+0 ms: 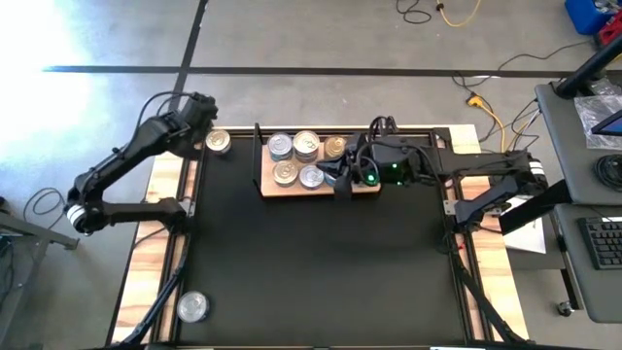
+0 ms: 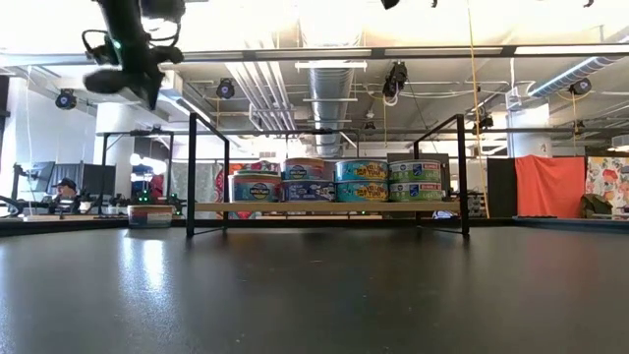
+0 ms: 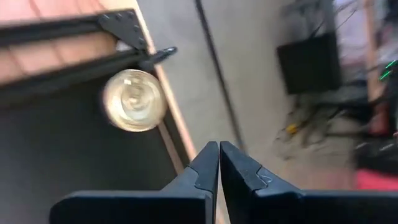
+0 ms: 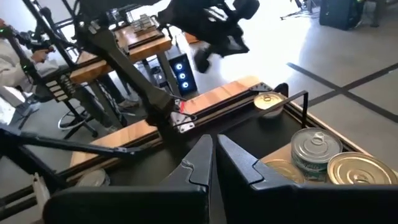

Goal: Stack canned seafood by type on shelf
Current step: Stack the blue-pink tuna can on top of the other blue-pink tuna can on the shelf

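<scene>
The shelf (image 1: 292, 191), a light-wood board with black wire posts, stands at the table's far middle. On it are several tins of canned seafood (image 1: 306, 145), stacked two high in the low view (image 2: 361, 181). A gold-lidded tin (image 1: 218, 142) rests on its base near the table's far left corner, also seen in the left wrist view (image 3: 134, 99). My left gripper (image 3: 219, 149) is shut and empty, raised above that corner (image 1: 204, 107), beside that tin. My right gripper (image 4: 211, 144) is shut and empty, held high over the shelf's right half (image 1: 340, 183).
A silver-lidded tin (image 1: 192, 307) stands by the table's near left corner. The table's wooden edge strips (image 1: 160, 185) and black frame rails run along both sides. A desk with a keyboard (image 1: 603, 241) stands to the right, and cables (image 1: 486, 107) lie on the floor beyond the far edge.
</scene>
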You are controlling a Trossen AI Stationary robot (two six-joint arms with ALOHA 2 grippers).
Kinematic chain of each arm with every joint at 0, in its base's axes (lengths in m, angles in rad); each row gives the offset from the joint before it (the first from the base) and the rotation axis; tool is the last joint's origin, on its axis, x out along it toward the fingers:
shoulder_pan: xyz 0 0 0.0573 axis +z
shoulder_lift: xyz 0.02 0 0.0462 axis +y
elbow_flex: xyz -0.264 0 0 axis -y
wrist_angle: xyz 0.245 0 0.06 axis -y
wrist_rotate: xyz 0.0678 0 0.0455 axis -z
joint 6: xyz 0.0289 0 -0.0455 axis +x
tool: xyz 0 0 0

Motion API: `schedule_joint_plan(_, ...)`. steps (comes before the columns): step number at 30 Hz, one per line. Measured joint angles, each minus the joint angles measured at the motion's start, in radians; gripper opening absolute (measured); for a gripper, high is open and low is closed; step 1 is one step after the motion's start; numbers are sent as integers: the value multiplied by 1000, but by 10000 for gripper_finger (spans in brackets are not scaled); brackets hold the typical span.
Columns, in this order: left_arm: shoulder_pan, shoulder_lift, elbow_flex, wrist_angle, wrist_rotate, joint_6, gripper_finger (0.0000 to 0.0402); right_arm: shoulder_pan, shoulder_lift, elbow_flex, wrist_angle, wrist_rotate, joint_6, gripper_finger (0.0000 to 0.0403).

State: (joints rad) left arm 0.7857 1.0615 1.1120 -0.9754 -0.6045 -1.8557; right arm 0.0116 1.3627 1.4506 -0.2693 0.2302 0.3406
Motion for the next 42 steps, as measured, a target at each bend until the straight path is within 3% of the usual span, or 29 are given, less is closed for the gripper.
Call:
schedule_joint_plan(5, 5, 23, -88, 188, -41, -71, 0, 27, -18, 0, -27, -6, -19, 13)
schedule_joint_plan(9, 26, 64, -123, 213, -44, -202, 0, 32, -56, 0, -107, -112, -40, 13)
schedule_joint_plan(13, 51, 112, -126, 216, -113, -78, 0, 25, -108, 0, -247, -178, -2, 13)
schedule_joint_plan(17, 80, 151, -126, 214, -49, -42, 0, 9, -160, 0, -352, -175, 0, 13)
schedule_joint_plan(23, 148, 235, -126, 219, 37, -93, 0, 20, -185, 0, -367, -116, -12, 13)
schedule_joint_plan(29, 194, 354, -126, 197, 218, -163, 0, 73, -185, 0, -532, -118, 9, 13)
schedule_joint_plan(35, 205, 414, -127, 326, 171, -112, 0, 99, -184, 0, -577, -91, 87, 13)
schedule_joint_plan(42, 294, 454, -127, 321, 177, -246, 0, 127, -181, 0, -581, -89, 192, 13)
